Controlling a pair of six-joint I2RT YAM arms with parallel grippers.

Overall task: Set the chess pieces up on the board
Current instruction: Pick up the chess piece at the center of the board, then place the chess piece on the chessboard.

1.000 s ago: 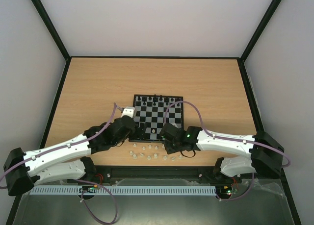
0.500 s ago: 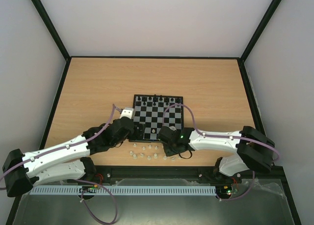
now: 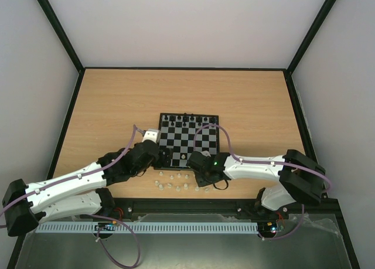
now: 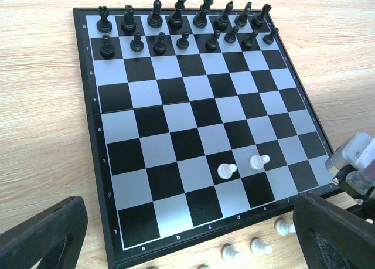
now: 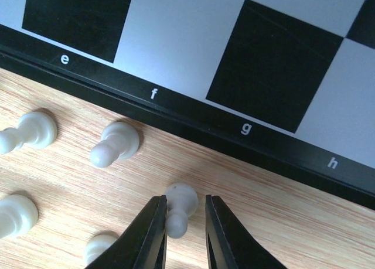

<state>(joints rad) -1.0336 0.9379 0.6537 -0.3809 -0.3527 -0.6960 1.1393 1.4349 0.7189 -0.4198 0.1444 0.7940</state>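
The board (image 3: 190,137) lies mid-table, with black chessmen (image 4: 181,29) filling its two far rows. Two white pawns (image 4: 227,170) (image 4: 258,161) stand on its third row. Several other white chess pieces (image 3: 176,182) lie loose on the wood in front of the board's near rim (image 5: 193,113). My right gripper (image 5: 185,200) is down among them, its jaws narrowly open round a standing white pawn (image 5: 179,204). The left finger (image 5: 153,222) touches the pawn's head, while a small gap shows at the right finger. My left gripper (image 4: 187,239) hovers wide open over the board's near edge, holding nothing.
More white pawns (image 5: 114,143) (image 5: 26,131) lie just left of the right gripper, close to the board rim. Part of the right arm (image 4: 356,157) shows at the board's near right corner. Dark side rails (image 3: 67,116) edge the wooden table.
The right arm has reached further left along the board's near edge, and its jaws have narrowed round the standing pawn. The left arm has stayed put, open.
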